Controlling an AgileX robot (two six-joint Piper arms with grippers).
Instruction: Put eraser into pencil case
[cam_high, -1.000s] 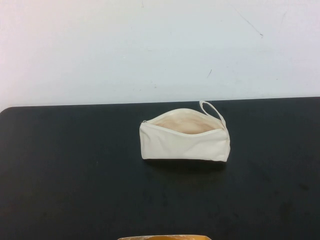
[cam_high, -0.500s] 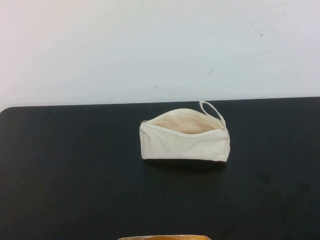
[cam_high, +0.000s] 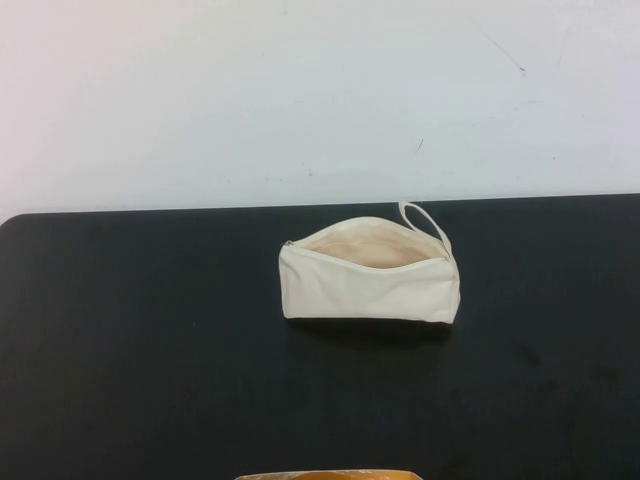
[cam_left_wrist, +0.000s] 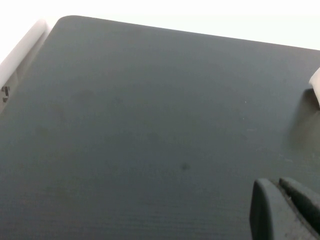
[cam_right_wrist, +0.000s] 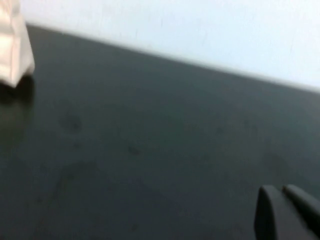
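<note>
The pencil case (cam_high: 370, 280) is lying unzipped on the worktop (cam_high: 150, 350), soft and light. No eraser is showing. Left gripper (cam_left_wrist: 287, 207) and right gripper (cam_right_wrist: 287, 210) fingers are sitting closed, empty.

One camera looks down from up high at the flat black table (cam_high: 150, 380). Two sit low on the wrists — each catches an edge of the cream-white cloth pouch (cam_high: 370, 270).
</note>
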